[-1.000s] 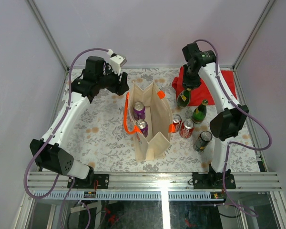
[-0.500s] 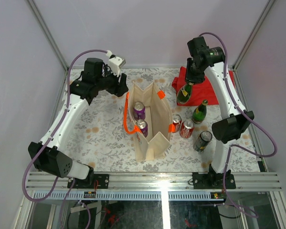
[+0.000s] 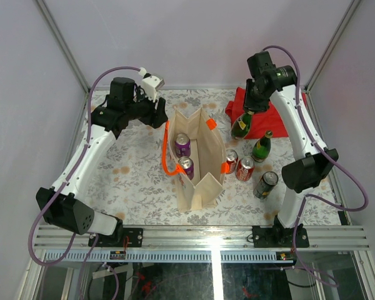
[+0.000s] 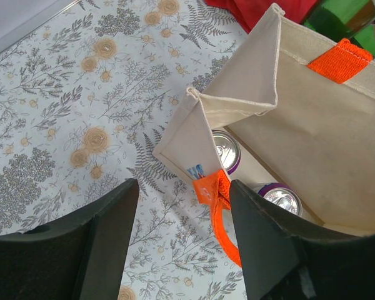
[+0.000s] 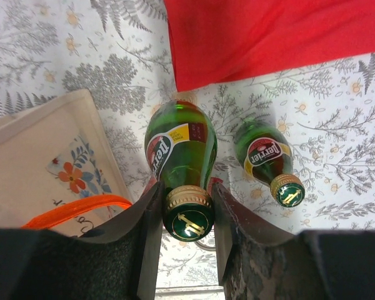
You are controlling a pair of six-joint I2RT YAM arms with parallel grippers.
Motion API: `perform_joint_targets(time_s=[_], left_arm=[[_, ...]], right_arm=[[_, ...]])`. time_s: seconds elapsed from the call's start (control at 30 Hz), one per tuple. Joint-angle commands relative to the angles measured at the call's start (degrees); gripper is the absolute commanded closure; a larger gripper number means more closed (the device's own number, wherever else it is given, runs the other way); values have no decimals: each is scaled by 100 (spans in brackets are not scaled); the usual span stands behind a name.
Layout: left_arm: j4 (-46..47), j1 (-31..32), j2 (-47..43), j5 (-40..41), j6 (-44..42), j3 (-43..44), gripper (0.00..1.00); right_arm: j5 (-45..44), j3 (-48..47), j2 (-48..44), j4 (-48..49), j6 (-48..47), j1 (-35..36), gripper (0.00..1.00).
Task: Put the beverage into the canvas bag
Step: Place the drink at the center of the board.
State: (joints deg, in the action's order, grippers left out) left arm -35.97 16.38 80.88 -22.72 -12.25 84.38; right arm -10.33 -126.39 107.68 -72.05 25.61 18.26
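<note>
The left arm (image 3: 87, 149) and the right arm (image 3: 298, 122) each have white link shells joined by black motor housings, on a black base plate (image 3: 122, 237). A purple cable (image 3: 99, 80) loops alongside each. A white camera block (image 3: 152, 83) tops the left wrist; the fingers (image 4: 106, 240) are matte black.

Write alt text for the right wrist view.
The right gripper grips a green Perrier bottle by its neck. The canvas bag is at frame left, a second green bottle at frame right, a red cloth above.
</note>
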Motion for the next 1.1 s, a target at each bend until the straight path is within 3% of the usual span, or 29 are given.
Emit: perform_joint_targets(time_s=[0.0,0.4,1.07], left_arm=[[195,-11,-130,-73,25,-25,40],[195,-17,-186,-31,77,-104,40],[195,-4,-339,-37,118,-244,40]], right_arm=[[151,443,-462,761,25,-15,100],[234,1345,-347,1171,-129,-11,100],[199,1524,18,737,-296,2,100]])
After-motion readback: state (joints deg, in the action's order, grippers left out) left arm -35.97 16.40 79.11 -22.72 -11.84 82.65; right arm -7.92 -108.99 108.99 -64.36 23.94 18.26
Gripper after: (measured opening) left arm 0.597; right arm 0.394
